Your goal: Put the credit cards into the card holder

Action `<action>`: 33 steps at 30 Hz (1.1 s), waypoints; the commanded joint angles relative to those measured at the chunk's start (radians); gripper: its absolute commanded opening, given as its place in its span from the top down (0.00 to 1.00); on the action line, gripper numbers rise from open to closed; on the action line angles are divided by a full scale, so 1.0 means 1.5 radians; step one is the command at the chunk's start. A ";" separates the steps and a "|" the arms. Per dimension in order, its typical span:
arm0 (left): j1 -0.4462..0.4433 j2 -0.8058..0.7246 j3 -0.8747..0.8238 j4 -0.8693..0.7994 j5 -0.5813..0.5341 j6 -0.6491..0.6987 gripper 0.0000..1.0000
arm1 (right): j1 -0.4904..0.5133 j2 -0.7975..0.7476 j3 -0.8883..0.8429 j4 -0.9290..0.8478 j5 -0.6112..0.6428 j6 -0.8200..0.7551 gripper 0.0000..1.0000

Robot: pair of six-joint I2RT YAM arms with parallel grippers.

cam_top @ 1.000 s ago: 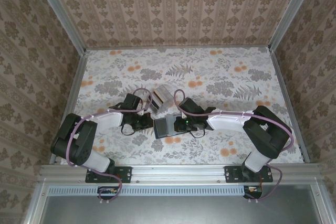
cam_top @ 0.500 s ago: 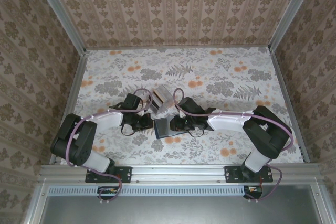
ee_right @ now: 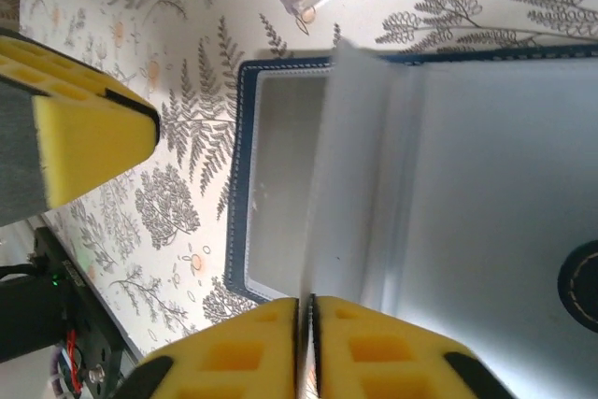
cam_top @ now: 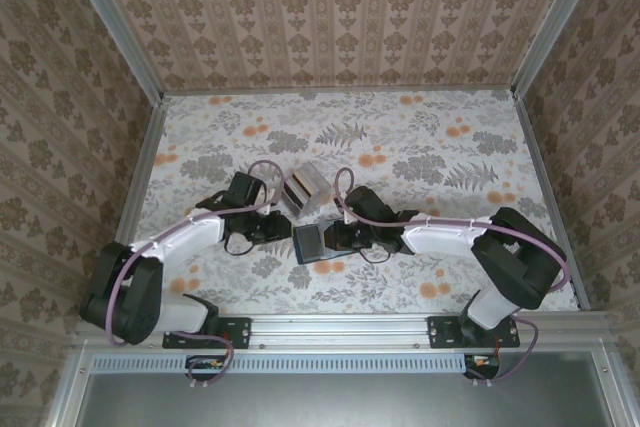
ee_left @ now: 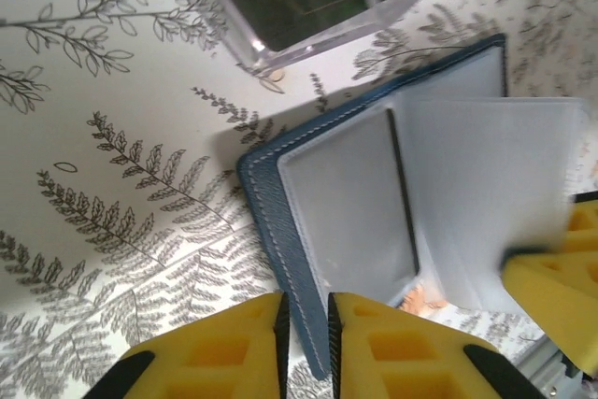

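Barely begun: left gripper (ee_left: 306, 310) is open just above the holder's cover (ee_left: 269, 201), right gripper (ee_right: 305, 310) clamps its sleeve (ee_right: 355, 165); cards (cam_top: 303, 188) sit in the box (ee_left: 392, 16), uninserted.

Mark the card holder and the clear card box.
card holder (cam_top: 308, 243), top external view, middle of its dark panel.
clear card box (cam_top: 305, 187), top external view, middle of its striped top.

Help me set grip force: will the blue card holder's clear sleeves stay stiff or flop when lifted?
Probably floppy: the sleeve pinched by the right claw seems to curve as it stands. Its glossy plastic looks slippery. The stitched card holder, edge below the left claw, seems thin and light.
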 commanded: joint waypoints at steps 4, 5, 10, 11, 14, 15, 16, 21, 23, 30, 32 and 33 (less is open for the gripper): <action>-0.009 -0.017 0.017 -0.036 0.010 0.005 0.78 | 0.002 -0.016 -0.009 -0.006 0.014 0.001 0.78; -0.013 -0.015 0.017 -0.029 0.009 0.002 0.78 | 0.002 -0.017 -0.004 -0.027 0.026 -0.005 0.75; -0.027 0.000 0.003 0.012 0.006 -0.018 0.78 | 0.006 -0.002 0.042 -0.130 0.048 -0.061 0.70; -0.028 0.005 0.004 0.016 0.008 -0.019 0.78 | 0.005 0.001 0.046 -0.137 0.048 -0.062 0.69; -0.035 0.023 0.006 0.025 0.011 -0.024 0.78 | 0.011 0.013 0.062 -0.168 0.059 -0.059 0.66; -0.040 0.024 0.003 0.034 0.012 -0.028 0.78 | 0.013 0.015 0.067 -0.177 0.060 -0.061 0.65; -0.044 0.026 0.001 0.043 0.013 -0.032 0.78 | 0.013 0.016 0.070 -0.181 0.059 -0.061 0.64; -0.055 0.032 -0.001 0.055 0.010 -0.038 0.78 | 0.022 0.035 0.089 -0.194 0.038 -0.044 0.60; -0.055 0.036 -0.005 0.065 0.010 -0.041 0.78 | 0.032 0.048 0.104 -0.215 0.055 -0.043 0.60; -0.055 0.060 -0.014 0.082 0.010 -0.040 0.78 | 0.063 0.082 0.155 -0.308 0.137 -0.046 0.57; -0.055 0.068 -0.012 0.077 0.012 -0.038 0.79 | 0.063 0.083 0.164 -0.324 0.148 -0.043 0.56; -0.056 0.067 -0.014 0.083 0.013 -0.041 0.79 | 0.064 0.082 0.165 -0.328 0.150 -0.042 0.56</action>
